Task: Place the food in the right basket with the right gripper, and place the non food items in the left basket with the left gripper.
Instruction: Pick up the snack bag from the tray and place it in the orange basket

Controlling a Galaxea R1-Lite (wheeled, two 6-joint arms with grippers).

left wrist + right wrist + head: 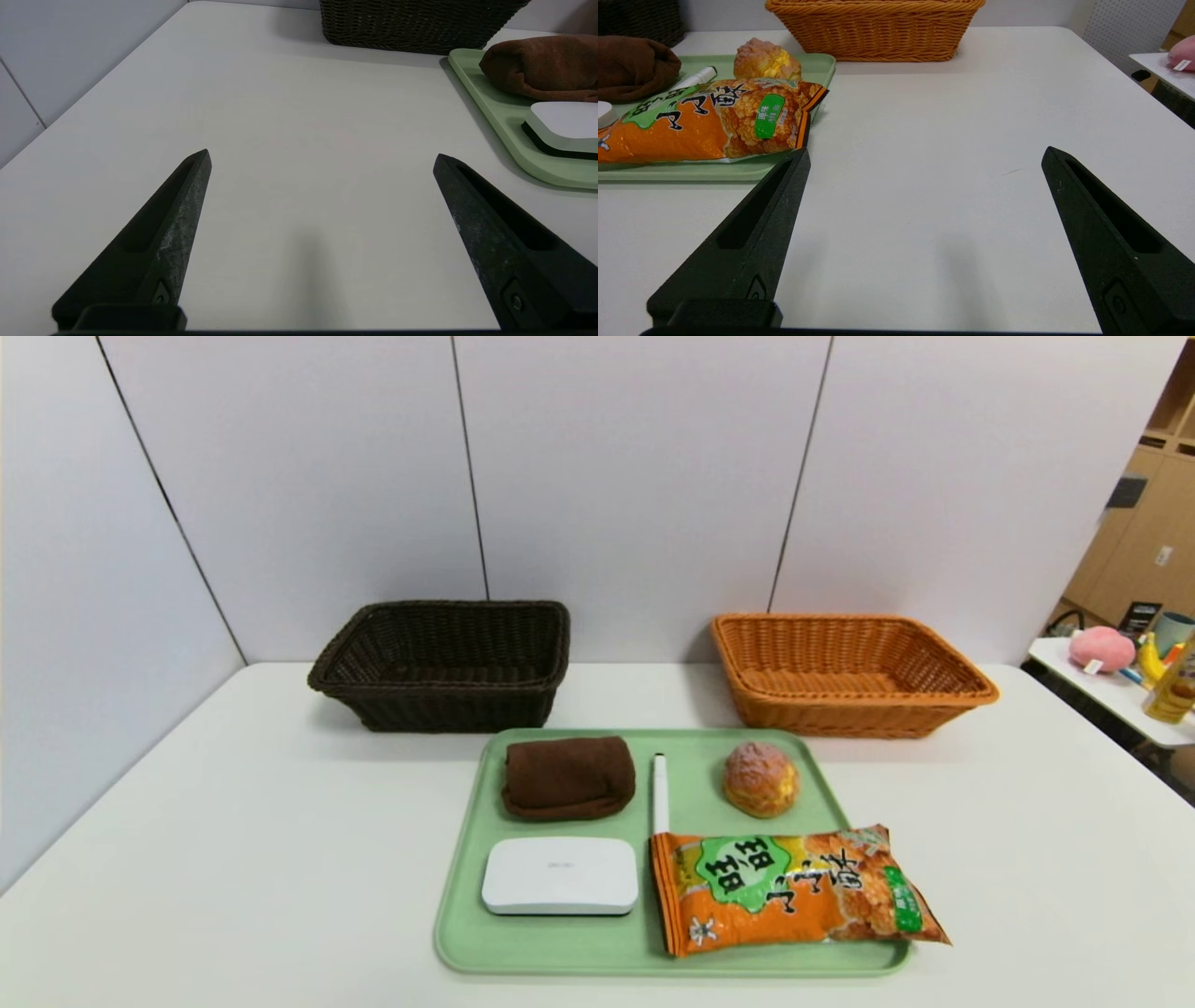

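White tabletop (233, 821) carries a green tray (467, 933) holding crinkly snack bag (794, 887), crusted bun (761, 779), plush towel (568, 777), slim pen (660, 793), smooth box (560, 875). Left gripper (322, 158) and right gripper (924, 156), fingers spread, hover near-side, apparently well short. Woven dark basket (443, 663) and tan basket (845, 674) sit far.

Bright, even overhead light — soft shadows under the tray (467, 933) and baskets — head view bowed at edges.

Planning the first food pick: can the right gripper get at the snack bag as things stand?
Probably yes. The right gripper is open over bare table, and the snack bag lies atop the tray's near edge, uncovered.
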